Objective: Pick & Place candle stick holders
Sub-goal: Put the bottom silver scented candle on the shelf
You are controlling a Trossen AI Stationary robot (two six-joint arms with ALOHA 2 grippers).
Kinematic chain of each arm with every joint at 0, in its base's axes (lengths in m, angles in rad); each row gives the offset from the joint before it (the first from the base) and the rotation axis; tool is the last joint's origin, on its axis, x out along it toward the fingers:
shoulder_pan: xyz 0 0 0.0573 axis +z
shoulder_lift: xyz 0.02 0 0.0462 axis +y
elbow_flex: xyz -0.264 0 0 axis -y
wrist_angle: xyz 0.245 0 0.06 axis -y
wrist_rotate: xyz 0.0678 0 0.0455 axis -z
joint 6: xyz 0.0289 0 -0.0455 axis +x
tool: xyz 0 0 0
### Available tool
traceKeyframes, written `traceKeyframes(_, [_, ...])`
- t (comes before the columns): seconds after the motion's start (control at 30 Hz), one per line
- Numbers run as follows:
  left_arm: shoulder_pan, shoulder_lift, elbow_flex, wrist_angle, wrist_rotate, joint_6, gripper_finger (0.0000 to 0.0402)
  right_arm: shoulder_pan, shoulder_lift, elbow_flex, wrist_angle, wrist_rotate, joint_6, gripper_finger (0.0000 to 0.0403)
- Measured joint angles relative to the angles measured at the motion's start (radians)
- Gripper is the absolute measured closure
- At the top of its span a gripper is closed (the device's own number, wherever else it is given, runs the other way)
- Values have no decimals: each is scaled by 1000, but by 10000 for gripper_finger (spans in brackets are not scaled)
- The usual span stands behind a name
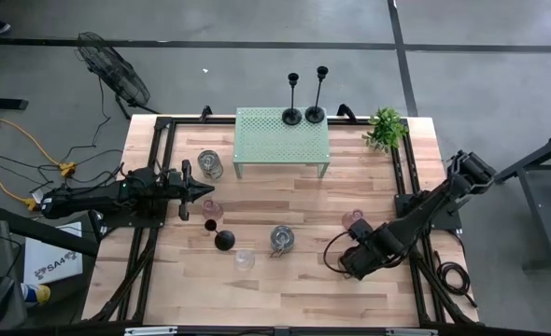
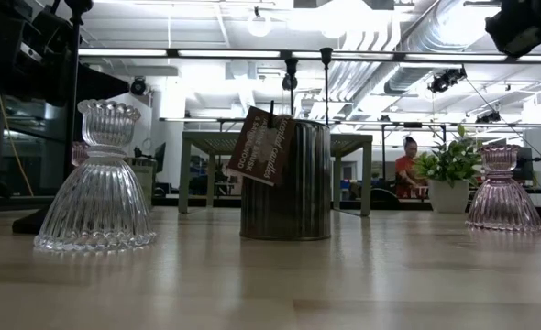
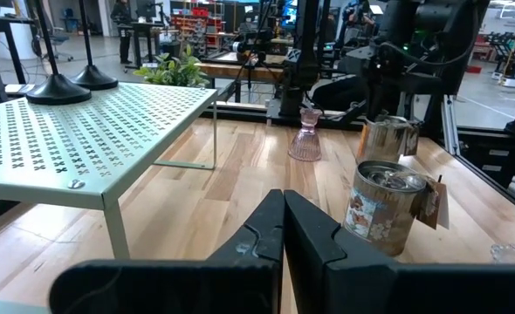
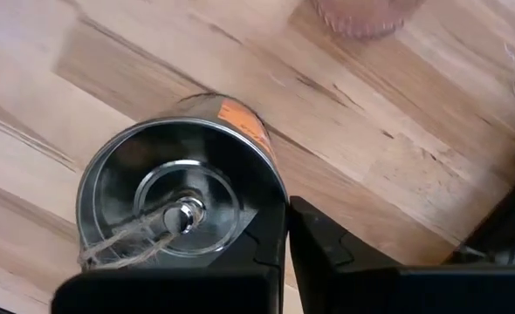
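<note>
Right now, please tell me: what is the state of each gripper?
Left gripper: closed, holding nothing.
Right gripper: closed, holding the silvery jar by its rim.

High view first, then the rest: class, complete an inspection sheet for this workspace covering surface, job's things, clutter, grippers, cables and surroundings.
Surface: wooden table, nothing spilled.
Job's things: first candlestick and second candlestick on the green shelf; third candlestick, two silvery jars, clear cup and two pink cups on the boards.
Clutter: plant.
Grippers: left gripper jaws shut, holding nothing; right gripper jaws shut on the rim of a third jar, holding it.
Cables: yellow cable on the floor.
Surroundings: fan; person far behind.
</note>
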Motion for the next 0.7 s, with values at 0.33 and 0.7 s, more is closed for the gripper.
traceKeyframes(0.33, [0,0,0,0,0,-2,402,-1,-82,3,6,72,4,399])
traceKeyframes(0.7, [0,0,0,0,0,-3,402,-54,-92,4,95,97,-100,399])
